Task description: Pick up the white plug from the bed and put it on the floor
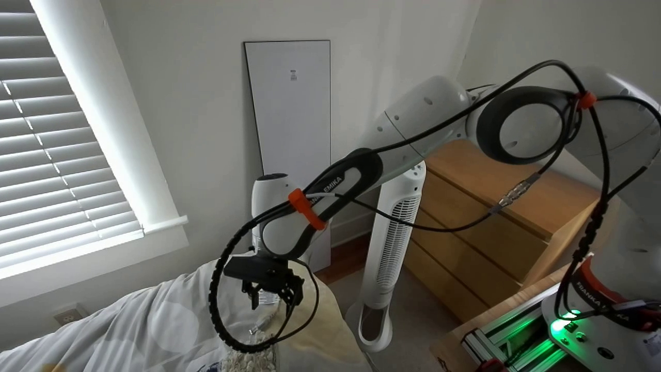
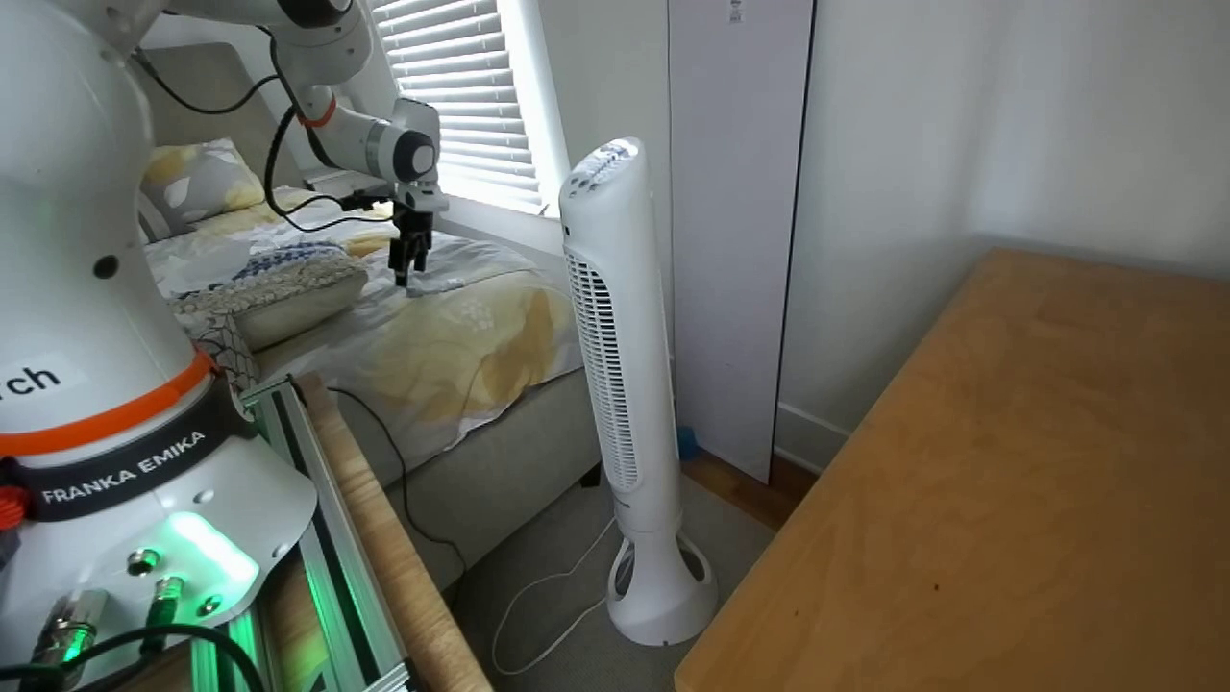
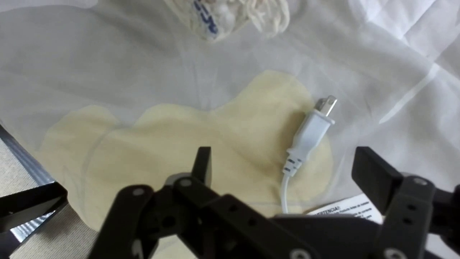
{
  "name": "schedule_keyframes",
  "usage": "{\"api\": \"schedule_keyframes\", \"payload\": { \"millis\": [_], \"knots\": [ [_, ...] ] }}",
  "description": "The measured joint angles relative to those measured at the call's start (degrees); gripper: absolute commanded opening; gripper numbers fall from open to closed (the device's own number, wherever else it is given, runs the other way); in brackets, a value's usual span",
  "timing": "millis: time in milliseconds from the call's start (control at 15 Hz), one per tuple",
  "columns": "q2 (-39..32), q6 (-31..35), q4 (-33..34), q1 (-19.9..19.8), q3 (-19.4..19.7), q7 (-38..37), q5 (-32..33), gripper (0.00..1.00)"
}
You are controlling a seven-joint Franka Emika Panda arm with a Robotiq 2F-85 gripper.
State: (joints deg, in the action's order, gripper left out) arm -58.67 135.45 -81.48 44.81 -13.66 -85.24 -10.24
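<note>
While its prongs [image 3: 327,104] aim at one o'clock in the wrist view, the white plug [image 3: 310,132] lies on the bed [image 3: 107,64], its cord [image 3: 283,192] leaving at seven. The gripper [image 3: 284,160] is unclenched, jaws wide apart. In an exterior view, a tower fan [image 2: 625,384] stands at four o'clock from it, the floor [image 2: 553,610] at five.

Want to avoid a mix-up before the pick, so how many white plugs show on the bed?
1. The white plug lies on the bed, seen between the open jaws of the gripper in the wrist view. Others may be hidden behind the cushion.
</note>
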Motion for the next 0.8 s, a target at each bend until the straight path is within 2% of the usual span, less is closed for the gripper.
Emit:
{"api": "schedule_keyframes", "payload": {
  "millis": [133,200,267,400,467,600,733,800],
  "knots": [
    [-1.21,0.00,1.37,0.58,0.34,-0.88,-0.02,0.83],
    [-1.75,0.00,2.09,0.91,0.58,-1.42,-0.02,0.85],
    [-2.24,0.00,2.80,1.19,0.77,-1.90,-0.02,0.79],
    [-3.21,0.00,4.16,1.70,1.23,-3.06,-0.02,0.81],
    [-3.71,0.00,4.88,1.97,1.51,-3.67,-0.02,0.77],
    [-4.77,0.00,6.21,2.34,1.85,-4.69,-0.02,0.76],
    [-5.84,0.00,7.45,2.62,1.99,-5.51,-0.02,0.72],
    [-6.38,0.00,8.08,2.76,2.03,-5.78,-0.02,0.66]
  ]
}}
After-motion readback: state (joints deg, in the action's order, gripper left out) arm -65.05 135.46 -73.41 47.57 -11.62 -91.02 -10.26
